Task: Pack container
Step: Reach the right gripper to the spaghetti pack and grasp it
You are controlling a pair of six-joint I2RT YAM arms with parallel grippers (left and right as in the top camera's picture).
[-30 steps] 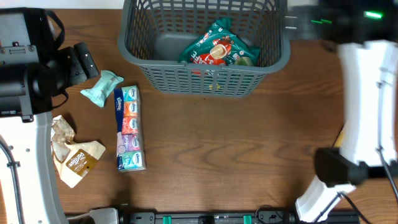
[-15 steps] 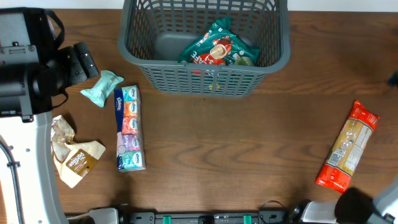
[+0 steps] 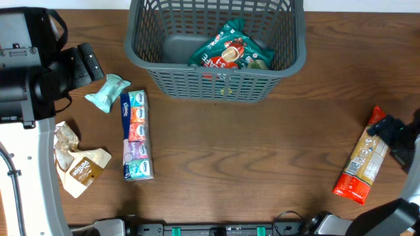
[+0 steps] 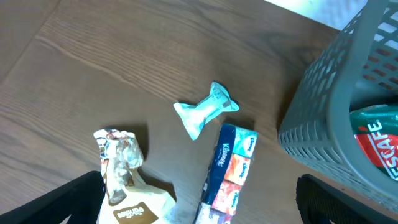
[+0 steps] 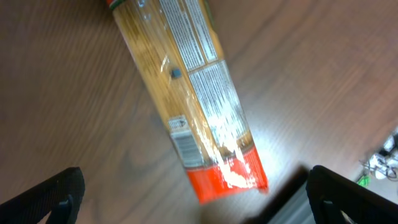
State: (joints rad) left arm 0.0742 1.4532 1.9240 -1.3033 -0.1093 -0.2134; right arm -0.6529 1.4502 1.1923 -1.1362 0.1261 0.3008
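The container point(image 3: 216, 82), a dark grey slotted basket, stands at the back centre and holds a green and red packet point(image 3: 230, 52). It also shows in the left wrist view, basket point(image 4: 339, 106) at the right with the packet point(image 4: 376, 140) inside. My left gripper point(image 3: 84, 64) hovers open left of a small teal packet point(image 3: 108, 92); in its own view the left gripper point(image 4: 199, 211) has nothing between its fingers. My right gripper point(image 3: 392, 141) hangs open over a long orange pasta packet point(image 3: 364, 157). In the right wrist view, the right gripper point(image 5: 199, 208) is open above the pasta packet's point(image 5: 193, 93) red end.
A strip of tissue packs point(image 3: 136, 134) lies left of centre, and shows again as tissue packs point(image 4: 230, 171). A crumpled white and brown pouch point(image 3: 79, 164) lies near the left front, pouch point(image 4: 124, 186), with the teal packet point(image 4: 205, 111) behind. A cable bar runs along the front edge point(image 3: 216, 229).
The right arm has swung away from the back right, uncovering the pasta packet, and its gripper now hovers over that packet. The left arm has not moved.
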